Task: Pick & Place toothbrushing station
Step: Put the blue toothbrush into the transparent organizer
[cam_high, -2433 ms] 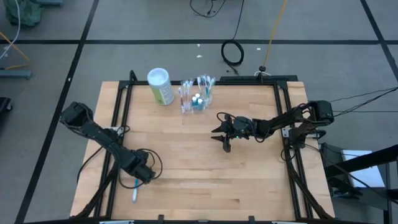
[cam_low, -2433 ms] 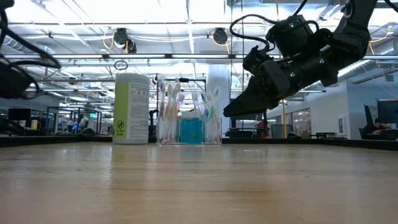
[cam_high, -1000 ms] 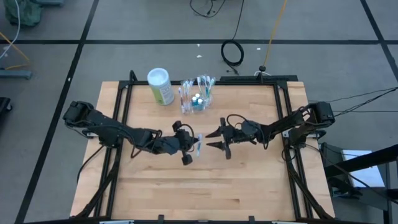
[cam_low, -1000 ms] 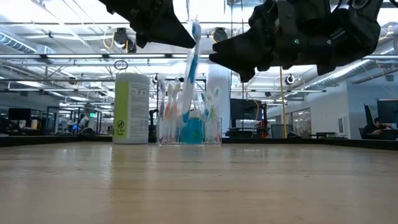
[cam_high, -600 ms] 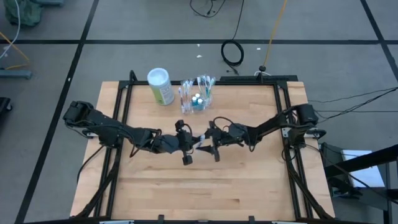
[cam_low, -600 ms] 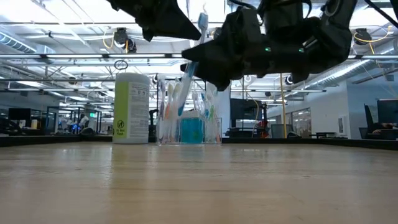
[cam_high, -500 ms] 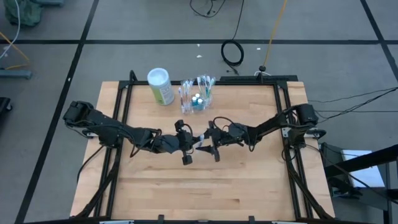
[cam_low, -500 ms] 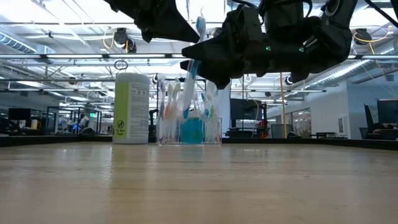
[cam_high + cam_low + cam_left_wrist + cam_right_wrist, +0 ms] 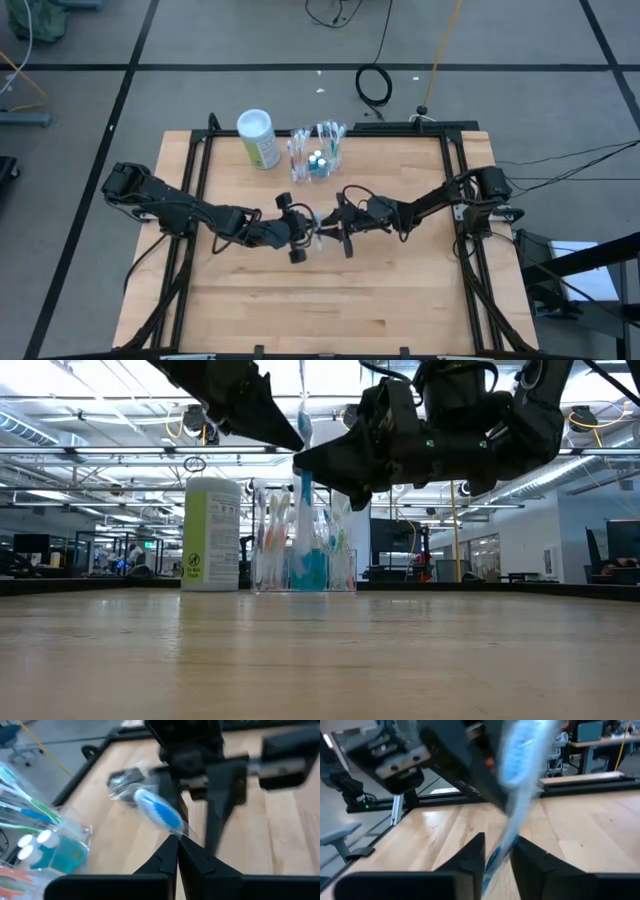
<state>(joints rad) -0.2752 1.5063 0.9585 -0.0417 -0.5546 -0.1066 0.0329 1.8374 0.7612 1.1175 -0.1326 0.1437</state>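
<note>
A blue-and-white toothbrush in a clear wrapper (image 9: 316,232) is held in the air over the table's middle between my two grippers. In the low view the toothbrush (image 9: 303,480) hangs nearly upright. My left gripper (image 9: 306,233) comes from the table's left and is shut on it. My right gripper (image 9: 327,228) comes from the right, its fingers on either side of the handle. The toothbrushing station (image 9: 318,158), a clear holder with several brushes and blue bottles, stands on its base at the table's far edge; it also shows in the low view (image 9: 300,560). My left gripper pinches the toothbrush's clear wrapper by an edge (image 9: 181,833) just below the blue head (image 9: 159,813), at the free ends of its shut fingers. It comes slanting down from the table's left. The brush is lifted clear of the table. My right gripper has the toothbrush's handle (image 9: 506,842) between its two fingers (image 9: 476,852), coming level from the table's right, fingers across the handle. The brush stands nearly upright in the hold, clear of the table.
A green canister with a white lid (image 9: 257,138) stands left of the station at the far edge. The table's black frame rails (image 9: 195,170) run along its left and right sides. The wooden top's near half (image 9: 330,310) lies bare.
My right gripper has gone toward the table's left up to the toothbrush held by my left gripper, and its fingers have closed in around the handle. The toothbrush has turned from lying flat to nearly upright. My left gripper has risen and moved right, to the table's middle.
</note>
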